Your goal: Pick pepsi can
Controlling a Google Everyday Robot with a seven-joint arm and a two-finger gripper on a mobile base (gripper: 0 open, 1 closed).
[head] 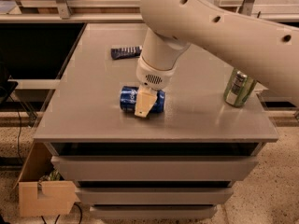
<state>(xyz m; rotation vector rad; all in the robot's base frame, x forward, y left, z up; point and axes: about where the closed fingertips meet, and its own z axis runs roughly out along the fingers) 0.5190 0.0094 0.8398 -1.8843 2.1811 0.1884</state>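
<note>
This looks like a robotics lab or workshop. A plain grey bench (93, 120) has flat drawers (154, 168) beneath it and stands on a speckled hard floor (275, 190). A cardboard box (44, 197) sits at the near left, and metal frame legs (60, 1) stand at the far side. The robot's hand (144, 107) is down at the pepsi can (127, 98) mid-bench.

The pincer (144, 107) is down at the pepsi can (127, 98), which lies sideways on the desk (88, 115). A green can (238, 88) stands well apart.
</note>
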